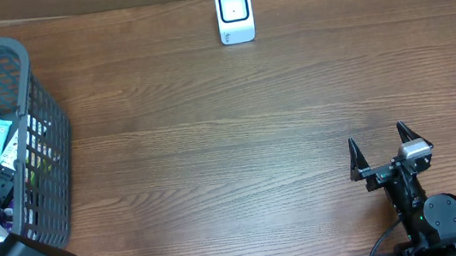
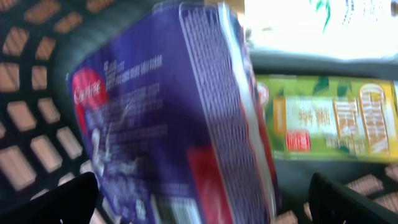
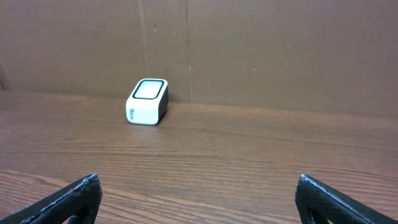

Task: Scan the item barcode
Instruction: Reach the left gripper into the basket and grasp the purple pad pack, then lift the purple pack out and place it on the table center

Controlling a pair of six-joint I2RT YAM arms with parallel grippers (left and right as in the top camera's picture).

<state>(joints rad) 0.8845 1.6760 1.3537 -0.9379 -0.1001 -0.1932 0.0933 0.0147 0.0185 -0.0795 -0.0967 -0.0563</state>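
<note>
Purple box (image 2: 168, 118) in the basket (image 1: 36, 107), between our wide-apart left gripper (image 2: 208, 198), right gripper (image 1: 380, 152) likewise spread and empty — we judge it light, stiff, slick: take its narrow sides.

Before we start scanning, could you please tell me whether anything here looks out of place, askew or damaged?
Nothing looks spilled or damaged. Only the purple box in the basket sits askew, tilted over beside the green box. The scanner stands straight.
</note>
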